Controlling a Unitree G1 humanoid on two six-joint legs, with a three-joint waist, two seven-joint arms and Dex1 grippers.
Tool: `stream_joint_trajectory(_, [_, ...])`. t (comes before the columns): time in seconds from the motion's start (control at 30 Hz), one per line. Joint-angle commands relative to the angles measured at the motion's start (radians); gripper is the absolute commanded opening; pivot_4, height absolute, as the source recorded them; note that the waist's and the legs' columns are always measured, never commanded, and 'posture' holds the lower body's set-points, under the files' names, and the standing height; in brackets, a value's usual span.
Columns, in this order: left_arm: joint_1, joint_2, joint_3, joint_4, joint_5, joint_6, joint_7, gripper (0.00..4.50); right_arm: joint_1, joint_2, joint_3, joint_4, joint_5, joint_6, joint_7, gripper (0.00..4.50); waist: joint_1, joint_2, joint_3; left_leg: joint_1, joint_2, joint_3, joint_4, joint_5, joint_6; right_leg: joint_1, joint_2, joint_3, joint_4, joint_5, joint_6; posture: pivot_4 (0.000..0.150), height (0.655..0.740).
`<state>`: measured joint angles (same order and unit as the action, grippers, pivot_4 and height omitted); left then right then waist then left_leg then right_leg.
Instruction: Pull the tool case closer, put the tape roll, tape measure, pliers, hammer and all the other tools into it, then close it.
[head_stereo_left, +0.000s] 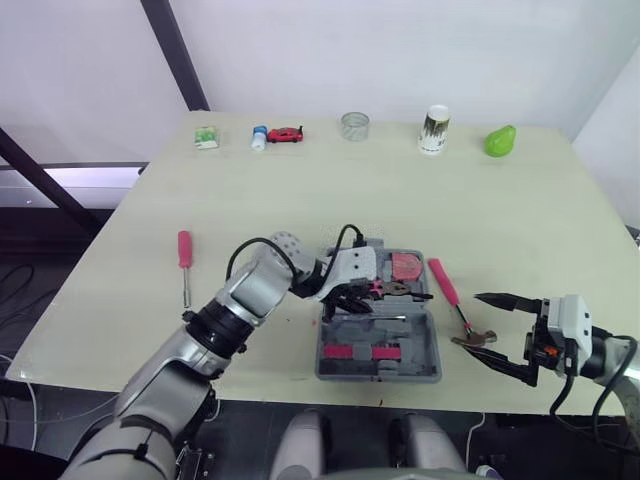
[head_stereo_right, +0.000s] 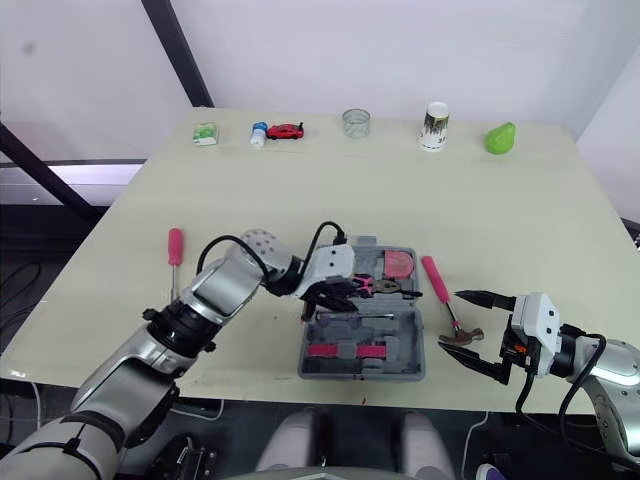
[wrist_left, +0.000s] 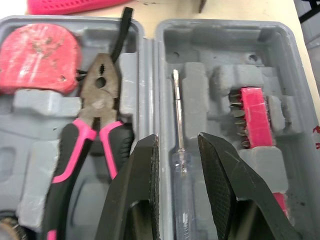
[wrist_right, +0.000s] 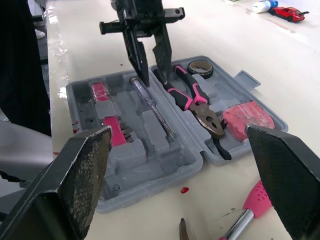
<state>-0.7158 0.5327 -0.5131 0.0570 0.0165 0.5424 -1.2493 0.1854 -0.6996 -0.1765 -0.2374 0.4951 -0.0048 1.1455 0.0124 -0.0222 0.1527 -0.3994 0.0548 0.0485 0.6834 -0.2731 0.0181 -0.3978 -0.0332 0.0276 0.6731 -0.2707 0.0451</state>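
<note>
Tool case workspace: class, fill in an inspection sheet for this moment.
Surface: pale table, red speck beside the tool case.
Job's things: open tool case holds pliers, tape measure, tape roll, clear screwdriver; hammer and pink screwdriver lie outside.
Clutter: toy car, cup, green pear along far edge.
Robot's tools: left tool open over clear screwdriver; right tool open by the hammer's head.
Cables: black cable loops behind left tool.
Surroundings: white wall, dark beam.

Silver-grey arms (head_stereo_left: 250, 295), black cables (head_stereo_left: 262, 239), white wrist housings (head_stereo_left: 572, 316)
</note>
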Motion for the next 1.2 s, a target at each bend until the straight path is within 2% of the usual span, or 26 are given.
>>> stream_joint_trajectory(0.03, [0.011,-0.013,0.100,0.024,-0.064,-0.068,0.023,1.33,-0.001,-0.002,-0.016,-0.030,0.011,-0.006,-0.006,4.50,0.001,0.000,0.000,0.000,0.000,0.000,0.000,0.000,0.000,0.000,0.000,0.000,0.000,0.000,0.000,0.150,0.7400])
stream_joint_trajectory(0.13, [0.043,-0.029,0.166,0.073,-0.137,-0.160,-0.012,1.33,-0.001,-0.003,-0.017,-0.029,0.011,-0.006,-0.006,4.50,0.001,0.000,0.000,0.000,0.000,0.000,0.000,0.000,0.000,0.000,0.000,0.000,0.000,0.000,0.000,0.150,0.7400])
stream_joint_trajectory(0.3, [0.115,-0.049,0.214,0.188,-0.177,-0.355,-0.033,1.33,-0.002,-0.006,-0.019,-0.022,0.011,-0.011,-0.002,4.50,0.000,0.000,0.000,0.000,0.000,0.000,0.000,0.000,0.000,0.000,0.000,0.000,0.000,0.000,0.000,0.150,0.7400])
stream_joint_trajectory(0.4, [0.132,-0.062,0.218,0.238,-0.175,-0.425,-0.042,0.53,-0.006,-0.006,-0.019,-0.020,0.011,-0.010,-0.001,4.50,0.003,0.000,0.000,0.000,0.000,0.001,0.000,0.000,0.000,0.000,0.000,0.000,0.000,0.000,0.000,0.150,0.7400])
stream_joint_trajectory(0.43, [0.135,-0.064,0.215,0.250,-0.176,-0.442,-0.053,0.06,-0.007,-0.006,-0.019,-0.020,0.011,-0.009,-0.001,4.50,0.003,0.000,0.000,0.000,0.000,0.001,0.000,0.000,0.000,0.000,0.000,0.000,0.000,0.000,0.000,0.150,0.7400])
stream_joint_trajectory(1.2, [0.143,-0.139,0.153,0.419,-0.108,-0.571,-0.075,0.06,0.004,-0.004,-0.023,-0.034,0.006,-0.014,-0.014,4.50,0.000,0.000,0.000,0.000,0.000,0.001,0.000,0.000,0.000,0.000,0.000,0.000,0.000,0.000,0.000,0.150,0.7400])
